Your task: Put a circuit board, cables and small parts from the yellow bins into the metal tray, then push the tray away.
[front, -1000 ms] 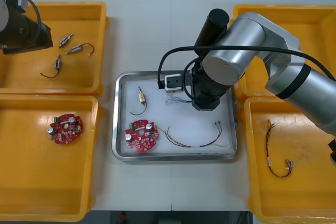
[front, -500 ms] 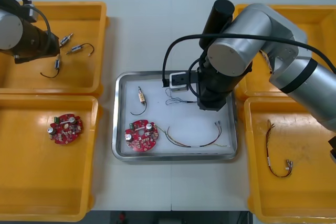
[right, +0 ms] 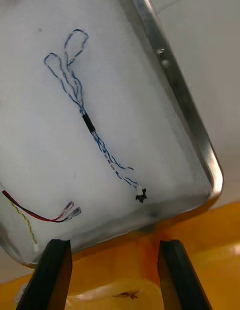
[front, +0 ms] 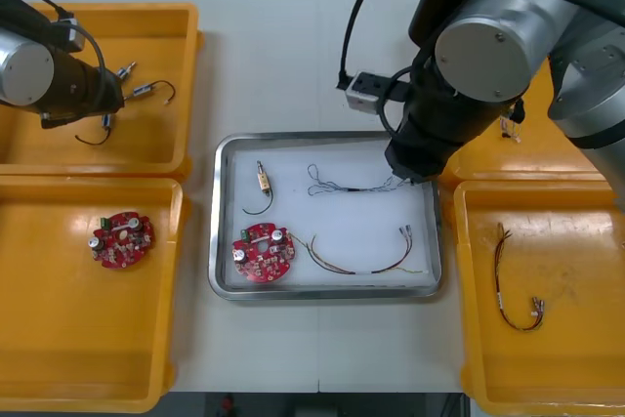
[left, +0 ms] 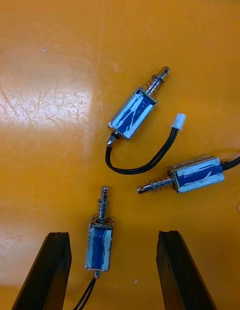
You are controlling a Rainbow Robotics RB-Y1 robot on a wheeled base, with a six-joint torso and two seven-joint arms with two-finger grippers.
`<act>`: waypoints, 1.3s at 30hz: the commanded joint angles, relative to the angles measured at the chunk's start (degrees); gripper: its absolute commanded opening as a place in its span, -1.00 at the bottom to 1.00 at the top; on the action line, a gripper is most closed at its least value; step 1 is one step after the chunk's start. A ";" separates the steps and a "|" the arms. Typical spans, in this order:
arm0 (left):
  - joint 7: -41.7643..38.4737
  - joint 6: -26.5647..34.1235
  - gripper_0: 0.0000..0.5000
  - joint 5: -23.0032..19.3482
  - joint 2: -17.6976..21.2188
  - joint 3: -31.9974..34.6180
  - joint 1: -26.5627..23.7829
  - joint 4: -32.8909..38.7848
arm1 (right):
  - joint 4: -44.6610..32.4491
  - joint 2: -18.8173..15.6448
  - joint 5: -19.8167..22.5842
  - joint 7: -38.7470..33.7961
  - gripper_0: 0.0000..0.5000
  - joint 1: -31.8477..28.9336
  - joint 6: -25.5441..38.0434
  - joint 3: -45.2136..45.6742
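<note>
R gripper (right: 114,245): fingers wide apart, empty, over corner of metal tray (right: 186,107) where it meets yellow bin (right: 210,250). Just beyond tips: blue-white cable (right: 88,122) flat on white tray floor, red-yellow cable (right: 69,210) ends beside it. Circuit board (front: 263,251) at tray's far side from gripper.
L gripper (left: 112,235): open, gripping nothing, low over bin floor (left: 50,90). Nearest small part (left: 99,240) lies between fingers, just beside one. Second part (left: 135,110), third part (left: 197,173) beyond. Nearest part's lead cut off at frame edge.
</note>
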State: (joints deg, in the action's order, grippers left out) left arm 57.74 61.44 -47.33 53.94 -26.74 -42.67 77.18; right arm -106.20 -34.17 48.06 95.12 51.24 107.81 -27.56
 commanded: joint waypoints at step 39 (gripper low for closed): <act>16.79 -5.98 1.00 -6.29 -0.51 -2.17 0.49 -8.27 | -23.27 -17.86 4.06 -34.39 1.00 -38.85 2.19 44.88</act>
State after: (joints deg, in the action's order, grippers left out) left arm 69.37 56.58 -52.81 53.68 -28.54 -42.35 69.50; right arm -129.16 -49.62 53.23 61.56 13.54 109.81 15.80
